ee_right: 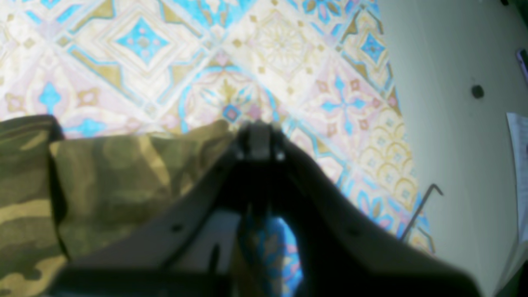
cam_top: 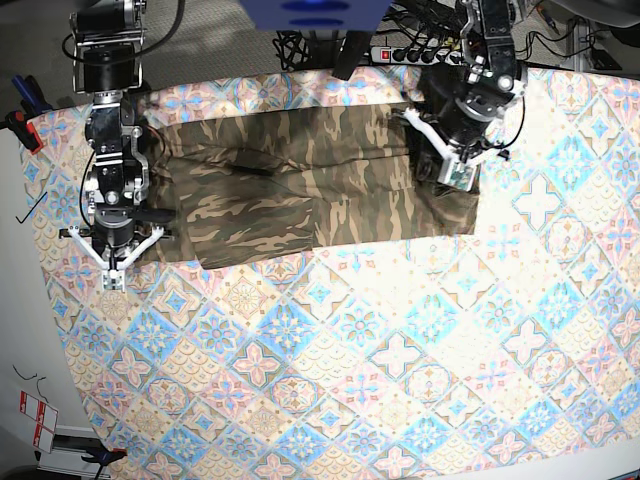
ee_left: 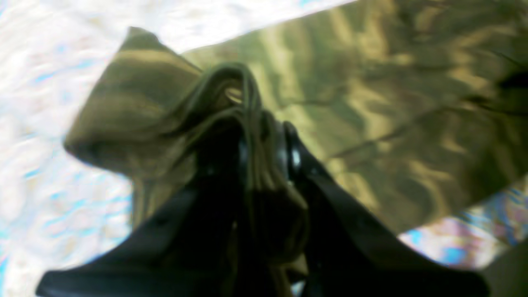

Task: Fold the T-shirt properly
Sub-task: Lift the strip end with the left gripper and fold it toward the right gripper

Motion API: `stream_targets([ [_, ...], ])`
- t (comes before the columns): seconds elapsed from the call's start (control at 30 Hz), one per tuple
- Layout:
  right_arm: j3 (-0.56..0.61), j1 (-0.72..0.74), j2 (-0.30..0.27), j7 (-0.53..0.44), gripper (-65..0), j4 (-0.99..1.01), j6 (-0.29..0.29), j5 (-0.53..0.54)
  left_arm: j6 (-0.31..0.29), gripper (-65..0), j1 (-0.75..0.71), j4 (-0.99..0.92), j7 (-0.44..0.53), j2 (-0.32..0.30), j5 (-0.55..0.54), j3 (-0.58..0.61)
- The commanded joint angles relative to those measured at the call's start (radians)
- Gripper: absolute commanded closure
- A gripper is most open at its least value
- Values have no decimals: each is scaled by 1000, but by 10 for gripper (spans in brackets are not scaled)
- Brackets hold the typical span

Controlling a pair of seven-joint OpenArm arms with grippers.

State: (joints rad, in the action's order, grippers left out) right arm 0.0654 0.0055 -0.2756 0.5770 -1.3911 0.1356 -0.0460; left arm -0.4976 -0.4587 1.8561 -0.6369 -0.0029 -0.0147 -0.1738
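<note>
The T-shirt (cam_top: 300, 185) lies spread in a long band across the far part of the surface (cam_top: 380, 380), on the blue, pink and cream tile-patterned tablecloth (cam_top: 420, 330), stretched between the two arms. In the base view the left gripper (cam_top: 452, 165) sits over the shirt's end on that view's right, and the right gripper (cam_top: 113, 258) sits at the shirt's other end, near the cloth's edge on that view's left. In the left wrist view the left gripper (ee_left: 264, 144) has its fingers (ee_left: 292, 154) drawn nearly together with a bunched ridge of camouflage fabric (ee_left: 231, 103) pinched between them; the cloth rises in folds over the tips and a loose flap (ee_left: 123, 103) stands out to one side above the tablecloth, while the rest of the shirt lies flat beyond. The picture is blurred, so finer detail of the grip cannot be made out. In the right wrist view the right gripper (ee_right: 259, 142) has its fingers fully together, their tips at the edge of the shirt (ee_right: 123, 181) where it meets the tablecloth (ee_right: 247, 62); whether any fabric is caught between them cannot be told. Beside the cloth in that view lies bare pale surface (ee_right: 453, 123) with a thin bent metal rod (ee_right: 420, 210) at the cloth's border
</note>
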Motion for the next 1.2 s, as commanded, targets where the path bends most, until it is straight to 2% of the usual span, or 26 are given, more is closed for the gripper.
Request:
stream_targets([
  [0.0,-5,18,-15,-21,-7,-15,8,-9,-2,0,22,21,19,-1,-17,18],
  [0.27,-5,18,-15,-21,-7,-15,8,-9,-2,0,94,20,1,80,-8,84],
  [0.4,-5,18,-15,-21,-7,-15,8,-9,1,0,127,20,-45,82,-9,159],
  [0.53,-5,18,-15,-21,-7,-15,8,-9,67,0,156,15,-71,82,-12,216],
  [0.73,-14,17,-15,-22,-7,-15,8,-9,115,0,169,-14,-73,80,-9,293],
  [0.93,-34,17,-15,-24,-7,-15,8,-9,124,0,173,-98,-67,79,-9,331],
  [1.17,-34,17,-15,-24,-7,-15,8,-9,124,0,196,-105,-65,80,-9,331],
])
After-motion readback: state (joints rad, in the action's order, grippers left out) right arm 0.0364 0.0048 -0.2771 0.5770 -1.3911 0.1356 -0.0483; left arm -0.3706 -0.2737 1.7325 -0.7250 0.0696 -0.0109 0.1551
